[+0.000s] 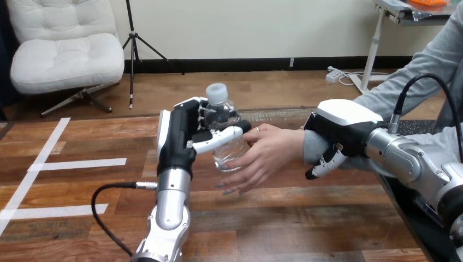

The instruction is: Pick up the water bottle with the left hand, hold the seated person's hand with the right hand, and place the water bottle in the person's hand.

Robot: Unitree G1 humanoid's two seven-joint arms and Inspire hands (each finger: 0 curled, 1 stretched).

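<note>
While my left arm comes up from the bottom edge, my left hand (pixel 183 136) is clamped on the water bottle (pixel 228 156). My fingers curl round its far side and my thumb (pixel 218 140) lies across its front. The bottle stands upright, cap on top, and looks to be lifted clear of the table (pixel 306 218). So the pickup is done, I'd say.

Moving right, the person's hand (pixel 268 155) is right there at the bottle. The palm is turned toward it and touches its right side, with the fingers stretched down and to the left beneath it. Those fingers aren't wrapped round the plastic yet, so the bottle is at the hand but not handed over.

Further right, my right hand (pixel 341 123) sits over the person's grey-sleeved wrist (pixel 312 148). My thumb points down its near side. The fingers are hidden behind the sleeve, so I'm probably clasping the wrist, though I can't vouch for how firmly. It's the wrist I have, not the hand itself.

Two of three steps look to be in place. What's left is to settle the bottle into that waiting palm, let the person's grip close, then open my left fingers.
</note>
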